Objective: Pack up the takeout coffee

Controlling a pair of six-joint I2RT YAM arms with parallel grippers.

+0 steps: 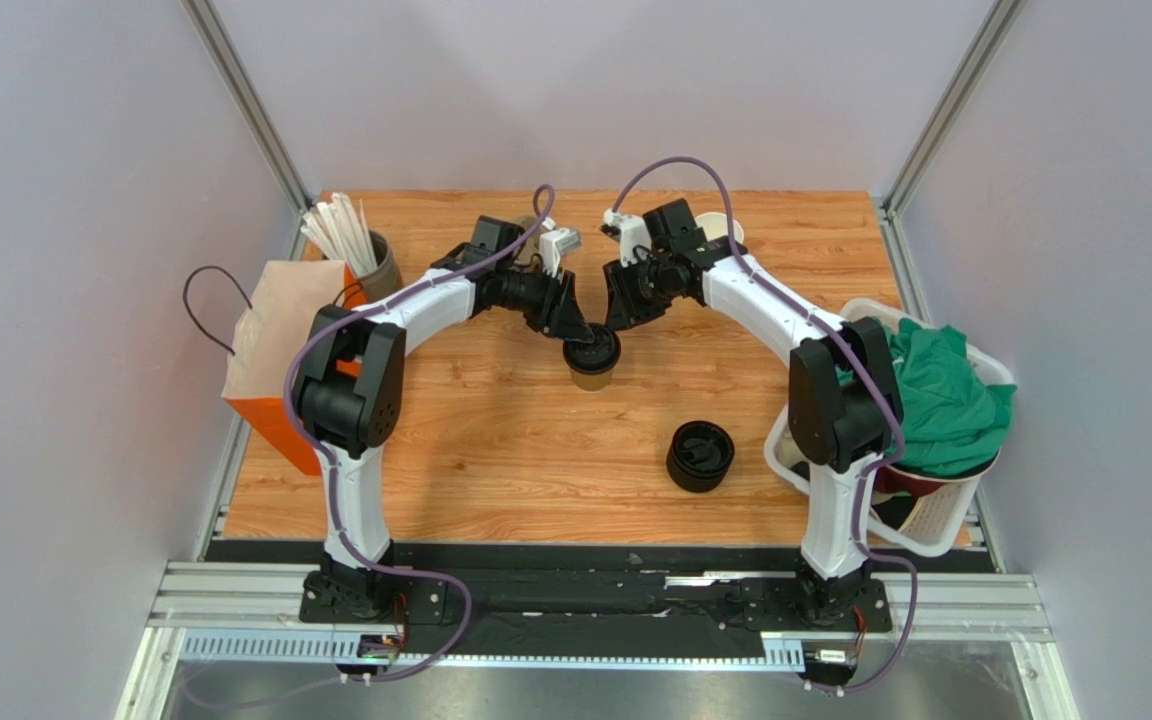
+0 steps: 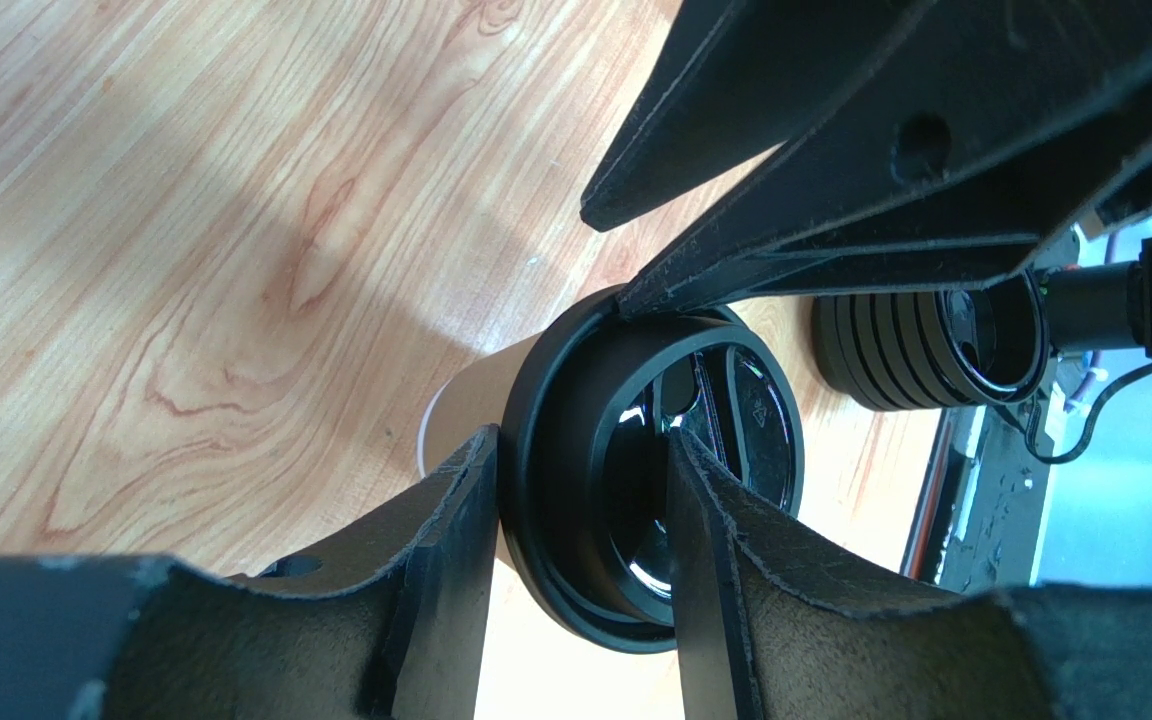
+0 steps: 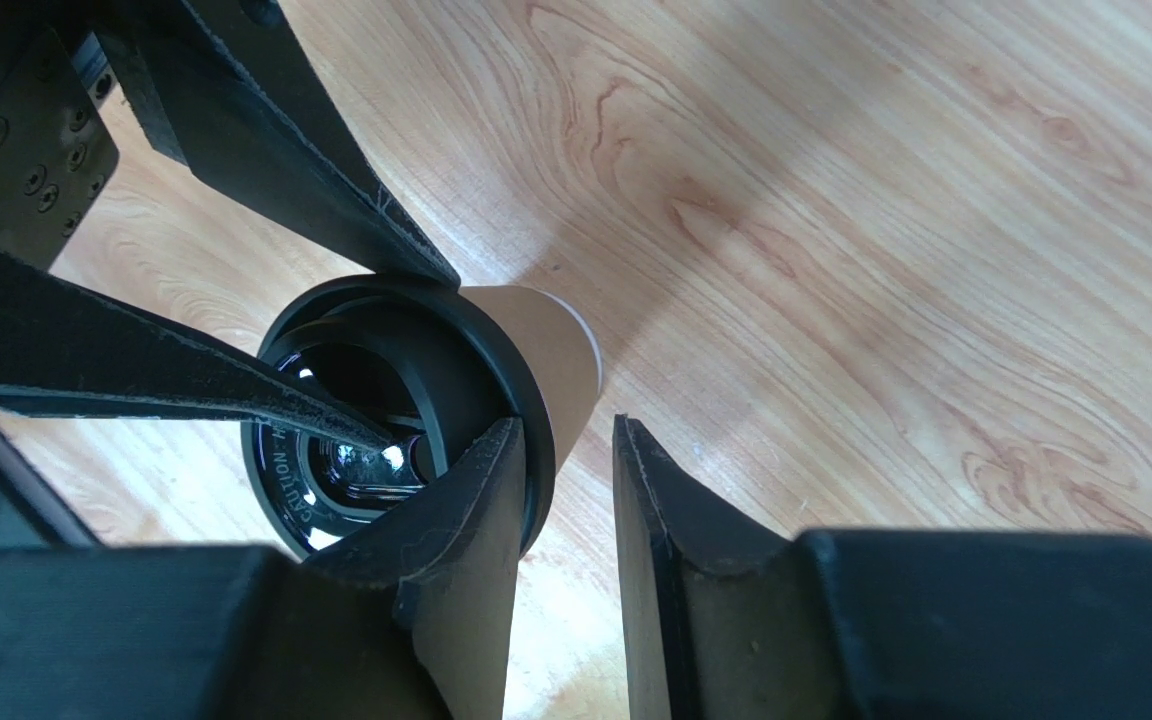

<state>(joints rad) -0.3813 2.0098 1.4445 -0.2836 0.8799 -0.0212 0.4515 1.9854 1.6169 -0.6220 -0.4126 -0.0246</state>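
Note:
The takeout coffee, a brown paper cup (image 1: 593,374) with a black lid (image 1: 591,353), stands upright mid-table. My left gripper (image 1: 576,333) is shut on the lid's rim. In the left wrist view (image 2: 582,450) one finger sits outside against the rim and cup wall (image 2: 465,393), and the other sits in the lid's top recess (image 2: 755,428). My right gripper (image 1: 620,315) comes in from the far right. In the right wrist view (image 3: 570,435) its jaws are nearly shut with a narrow gap. Its left finger (image 3: 477,495) rests on the lid's edge (image 3: 530,390), beside the cup (image 3: 560,353).
An orange and white paper bag (image 1: 274,360) stands open at the left edge. A stack of black lids (image 1: 699,455) sits near right of the cup and also shows in the left wrist view (image 2: 898,353). A white basket (image 1: 988,450) holds green cloth. A holder of sticks (image 1: 345,240) stands far left.

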